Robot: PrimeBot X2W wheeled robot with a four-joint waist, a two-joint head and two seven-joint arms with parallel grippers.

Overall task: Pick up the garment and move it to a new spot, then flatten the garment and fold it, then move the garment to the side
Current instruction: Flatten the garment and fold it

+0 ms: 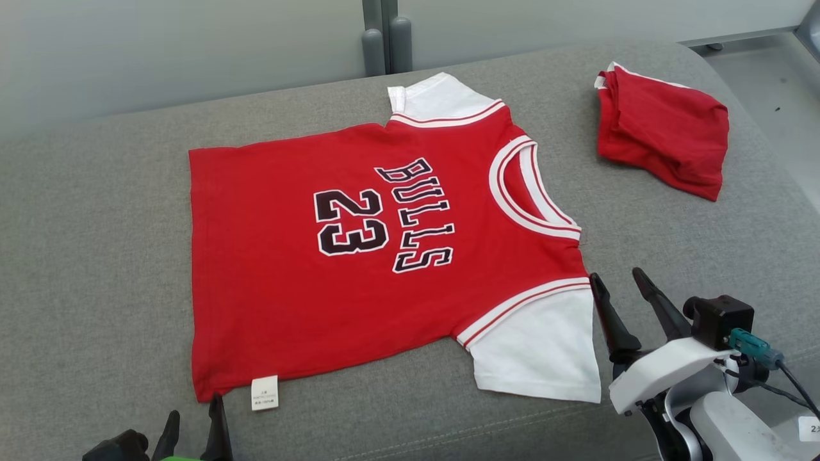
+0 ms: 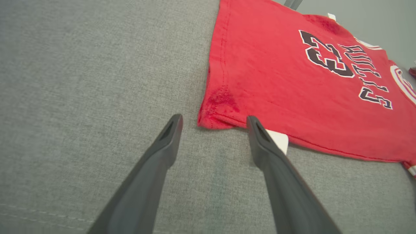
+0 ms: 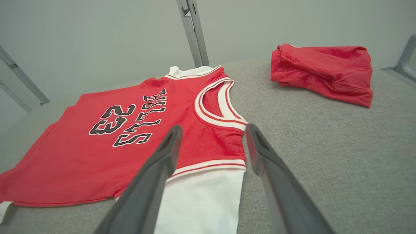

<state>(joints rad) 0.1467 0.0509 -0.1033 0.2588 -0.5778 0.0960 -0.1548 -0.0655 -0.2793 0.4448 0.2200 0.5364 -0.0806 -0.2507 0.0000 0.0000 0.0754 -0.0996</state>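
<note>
We count one red Bulls jersey (image 1: 307,282), one folded red garment (image 1: 666,137), and two grippers: left gripper (image 1: 195,406), right gripper (image 1: 616,274).

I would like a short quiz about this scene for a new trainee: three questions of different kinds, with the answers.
1. True or false: the red jersey lies spread flat on the grey cushion.
2. Choose one: the right gripper is A) shut on a sleeve, B) open, near the white sleeve, C) holding the folded red garment.
3. Fill in: the left gripper is open by the jersey's hem corner, close to a small white ____.
Key: 1 true; 2 B; 3 label.
</note>
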